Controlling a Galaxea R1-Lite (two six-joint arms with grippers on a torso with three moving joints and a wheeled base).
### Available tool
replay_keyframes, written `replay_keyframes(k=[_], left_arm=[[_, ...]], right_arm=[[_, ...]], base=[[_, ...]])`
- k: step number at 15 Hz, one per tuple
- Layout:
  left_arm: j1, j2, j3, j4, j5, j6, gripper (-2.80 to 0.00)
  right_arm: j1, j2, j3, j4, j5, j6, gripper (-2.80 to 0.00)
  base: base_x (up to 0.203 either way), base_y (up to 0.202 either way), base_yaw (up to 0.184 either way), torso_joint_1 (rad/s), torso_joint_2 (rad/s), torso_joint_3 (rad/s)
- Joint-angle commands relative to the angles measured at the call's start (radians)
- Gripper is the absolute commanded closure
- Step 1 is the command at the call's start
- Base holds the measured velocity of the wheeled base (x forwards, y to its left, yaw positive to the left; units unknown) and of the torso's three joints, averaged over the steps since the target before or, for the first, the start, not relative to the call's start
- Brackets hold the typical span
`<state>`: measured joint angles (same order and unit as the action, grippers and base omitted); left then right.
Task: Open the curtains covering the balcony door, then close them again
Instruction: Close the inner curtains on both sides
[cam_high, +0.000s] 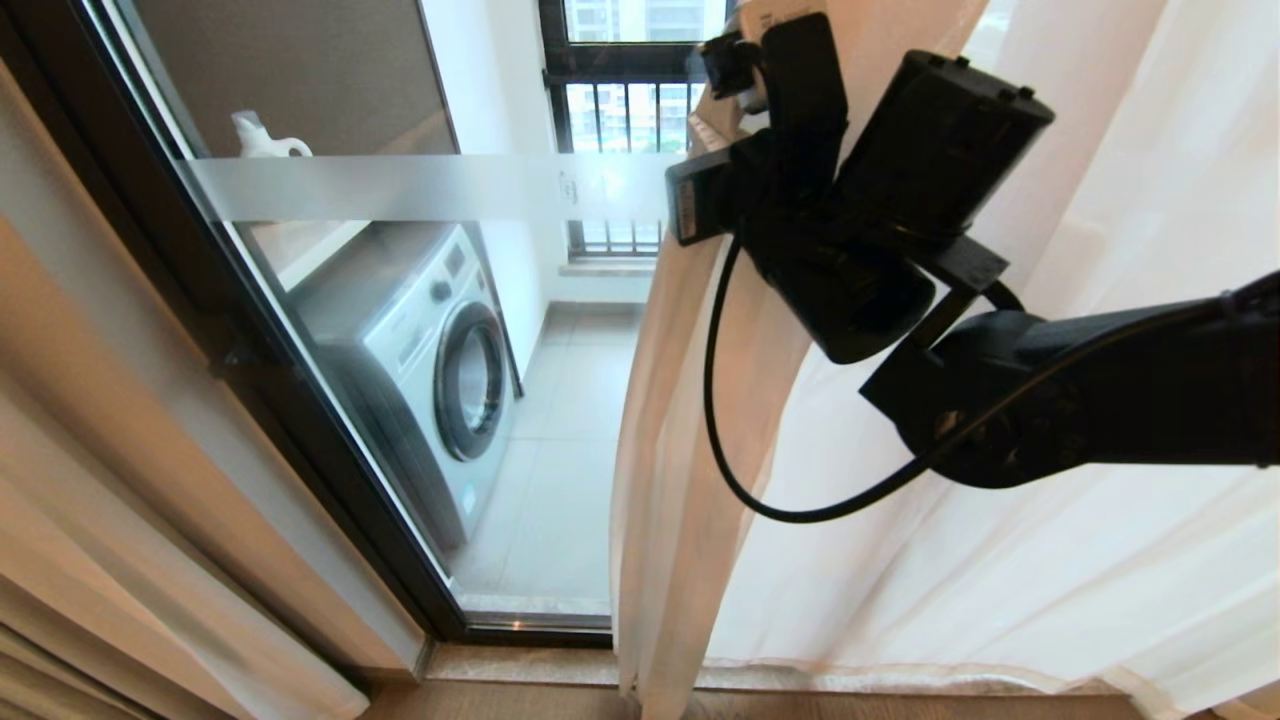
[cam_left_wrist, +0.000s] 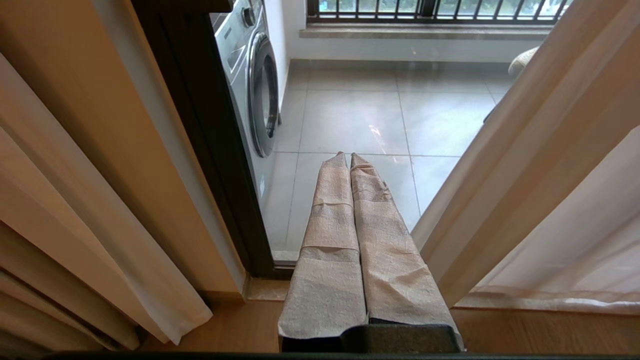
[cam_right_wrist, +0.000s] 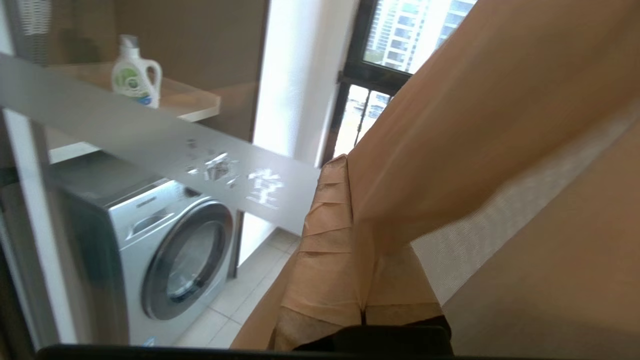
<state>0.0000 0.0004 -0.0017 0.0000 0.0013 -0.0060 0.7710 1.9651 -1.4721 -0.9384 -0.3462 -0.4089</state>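
right gripper (cam_high: 725, 95): jaws clenched on the sheer edge of the curtains (cam_high: 690, 420), raised beside the balcony door (cam_high: 420, 190) | left gripper (cam_left_wrist: 348, 159): jaws clenched, empty, low | glass partly uncovered

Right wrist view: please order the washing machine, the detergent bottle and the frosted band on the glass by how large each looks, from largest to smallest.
1. Washing machine, the largest area.
2. Frosted band, long but narrow; the door glass is nearer to the camera, so its rank is unsure.
3. Detergent bottle, clearly the smallest.
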Motion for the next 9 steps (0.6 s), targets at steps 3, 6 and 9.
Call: replay_keyframes(k=[3,6,9], left_arm=[[0.000,0.000,0.000,-0.001,0.000,0.000,0.00],[0.000,0.000,0.000,-0.001,0.000,0.000,0.00],[0.000,0.000,0.000,-0.001,0.000,0.000,0.00]], right_arm=[[-0.117,-0.101,0.009,0.001,-0.004,-0.002,0.00],[-0.219,-0.147,0.030,0.040,-0.002,0.016,0.00],[-0.268,-0.164,0.039,0.038,0.000,0.047,0.00]], base=[[0.000,0.000,0.000,0.000,0.00,0.000],[0.000,0.000,0.000,0.000,0.00,0.000],[0.000,0.000,0.000,0.000,0.00,0.000]])
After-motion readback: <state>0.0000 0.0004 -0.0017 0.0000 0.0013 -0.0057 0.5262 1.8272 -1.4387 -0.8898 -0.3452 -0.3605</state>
